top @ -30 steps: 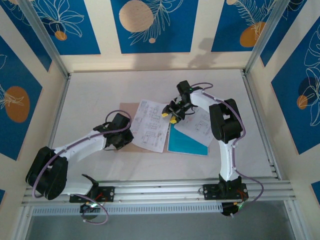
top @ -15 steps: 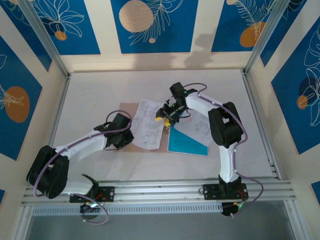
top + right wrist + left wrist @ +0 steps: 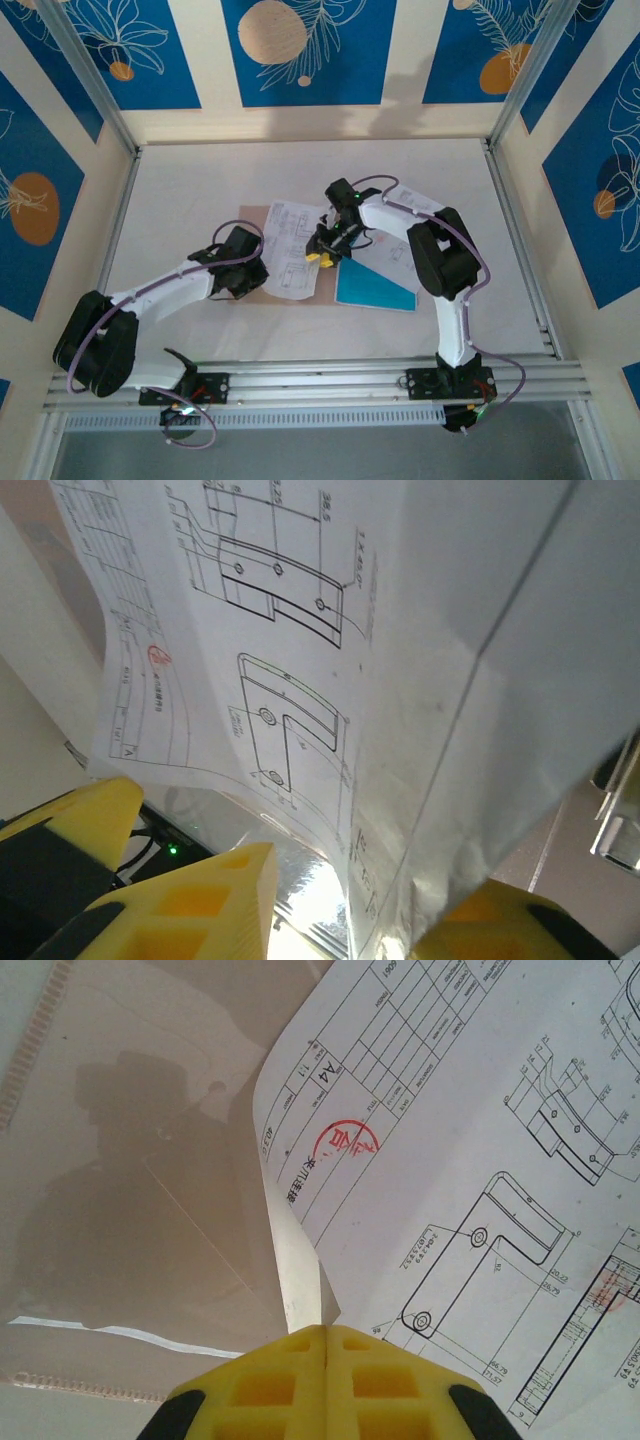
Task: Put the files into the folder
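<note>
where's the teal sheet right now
In the top view the teal sheet lies flat on the table, right of centre, beside the folder, with a printed sheet at its far edge.

A printed sheet [image 3: 290,250] is laid on the folder [image 3: 252,216]; the plain sheet [image 3: 375,286] is placed just right, slightly nearer.

Files [image 3: 470,1140] matt paper, folder [image 3: 150,1220] smooth w/ sheen, left hand [image 3: 327,1332] yellow plastic.
</note>
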Controlling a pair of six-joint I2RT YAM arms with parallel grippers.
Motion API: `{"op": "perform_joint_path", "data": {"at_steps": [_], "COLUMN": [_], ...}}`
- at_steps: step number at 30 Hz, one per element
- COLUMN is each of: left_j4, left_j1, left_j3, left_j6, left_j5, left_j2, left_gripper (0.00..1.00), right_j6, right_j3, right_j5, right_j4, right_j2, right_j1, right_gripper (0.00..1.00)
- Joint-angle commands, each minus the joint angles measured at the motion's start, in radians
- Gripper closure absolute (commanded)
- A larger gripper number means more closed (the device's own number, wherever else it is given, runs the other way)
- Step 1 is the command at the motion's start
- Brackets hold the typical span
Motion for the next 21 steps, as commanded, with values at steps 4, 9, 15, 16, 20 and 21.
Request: {"op": "perform_joint_path", "data": {"at_steps": [4,9,15,16,20,21], "left_j4": [-0.003,-0.003,-0.015,-0.02,-0.071,-0.085], "left_j1": [0.002,0.002,0.002,0.002,0.007,0.014], "left_j3": [-0.007,-0.01,-0.007,-0.004,0.011,0.016], "left_j6": [0.02,0.02,0.022,0.023,0.035,0.04], "left_j5": [0.016,0.014,0.007,0.004,-0.015,-0.015], "left_j2": [0.011,0.006,-0.01,-0.016,-0.04,-0.046], "left_gripper": [1.0,1.0,1.0,1.0,0.74,0.7], "right_j6": [-0.025,-0.031,-0.067,-0.081,-0.147,-0.161], "right_j3": [-0.004,0.008,0.025,0.033,0.057,0.057], "right_j5": [0.008,0.023,0.088,0.107,0.171,0.181], "right_j4": [-0.029,-0.038,-0.083,-0.097,-0.145,-0.151], "right_j2": [-0.006,0.01,0.003,0.0,-0.024,-0.036], "right_j1": [0.012,0.022,0.018,0.016,-0.012,-0.021], "right_gripper": [0.74,0.8,0.98,1.0,1.0,1.0]}}
